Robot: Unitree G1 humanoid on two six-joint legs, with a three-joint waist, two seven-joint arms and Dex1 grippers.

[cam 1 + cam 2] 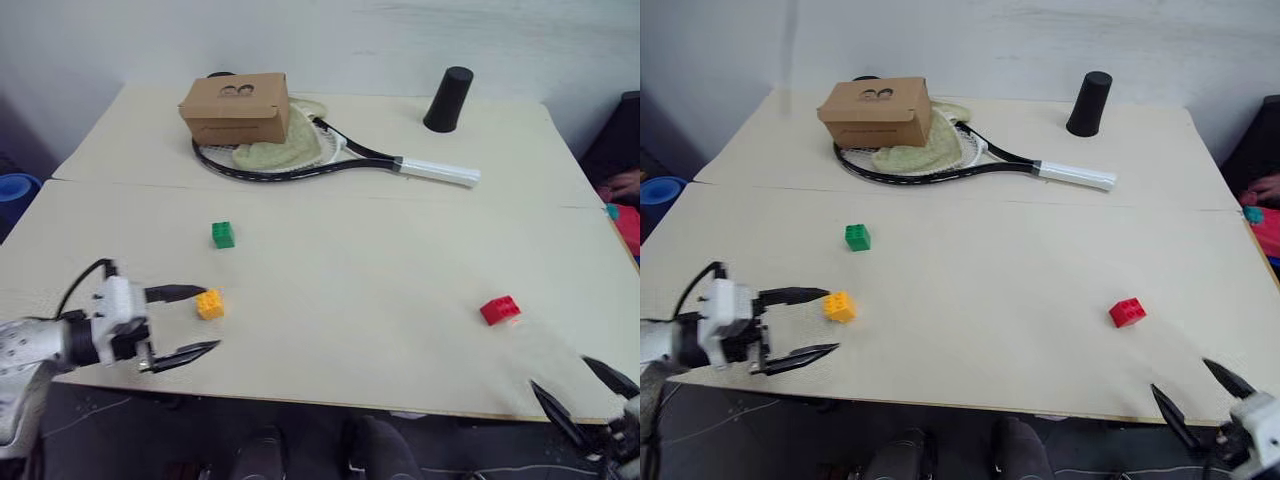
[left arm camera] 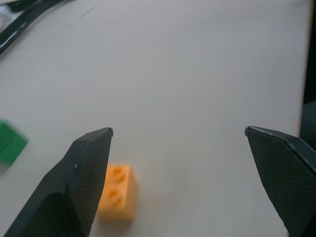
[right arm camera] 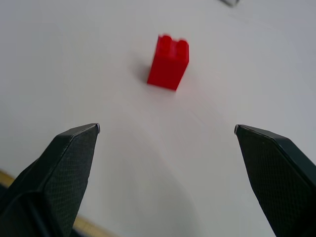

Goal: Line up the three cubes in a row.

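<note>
The left hand (image 1: 188, 322) hovers over the near left part of the bench (image 1: 380, 270) with its two black fingers spread wide and nothing between them. The yellow-orange cube (image 1: 209, 304) lies just beside the far fingertip; whether it touches the finger cannot be told. The right hand (image 1: 582, 388) sits at the near right edge of the bench, likewise spread wide and empty, well short of the red cube (image 1: 500, 310), which lies beyond it. The green cube (image 1: 223, 234) rests farther back, beyond the yellow-orange one.

The left wrist view shows the studs on the yellow-orange cube's top, partly hidden behind one finger, and the green cube at its edge. The right wrist view shows the red cube's two studs. The head views add a cardboard box (image 1: 236, 107) lying on a racket (image 1: 340, 158) and a black cup (image 1: 448, 99) at the far side.
</note>
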